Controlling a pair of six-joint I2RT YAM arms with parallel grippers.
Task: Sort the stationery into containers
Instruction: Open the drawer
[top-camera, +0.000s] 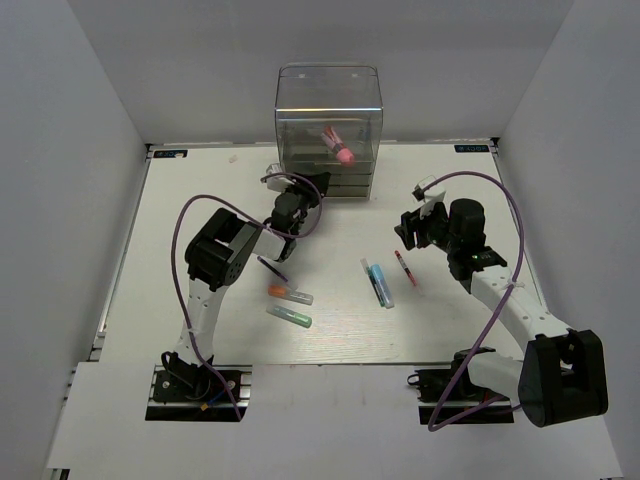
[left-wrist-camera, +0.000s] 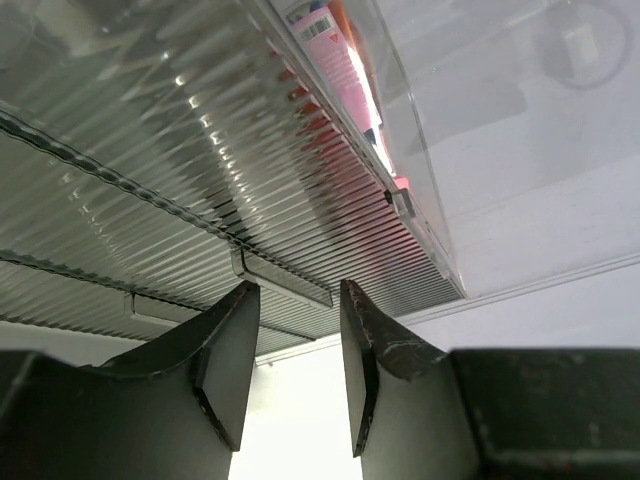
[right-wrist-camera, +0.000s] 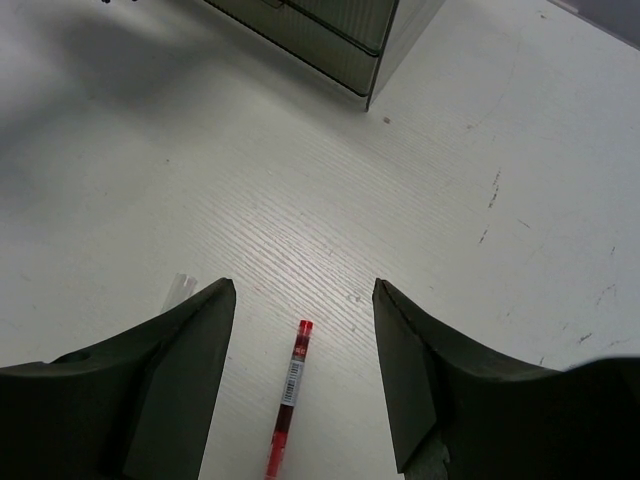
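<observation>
While the left gripper (left-wrist-camera: 295, 335) faced the organiser (top-camera: 328, 120), its fingers (left-wrist-camera: 225, 360) stood a narrow gap apart with nothing between them, tips close to the ribbed drawer fronts (left-wrist-camera: 150, 180). Above those drawers, the pink cylinder (top-camera: 338, 147) lay tilted inside the tall top compartment. Nearer the bases on the table (top-camera: 200, 175), the dark pen (top-camera: 272, 267) lay just beside the orange-tipped marker (top-camera: 290, 294), with the green-tipped marker (top-camera: 289, 316) near both, closer to the bases. The right gripper (right-wrist-camera: 302, 290) hung over the table well right of the organiser, jaws wide and empty. Its wrist view showed the red pen (right-wrist-camera: 288, 400) lying flat on the table below the gap between the 2 fingers. Seen from above, the blue marker (top-camera: 380, 283) lay just left of that pen, not touching it.
</observation>
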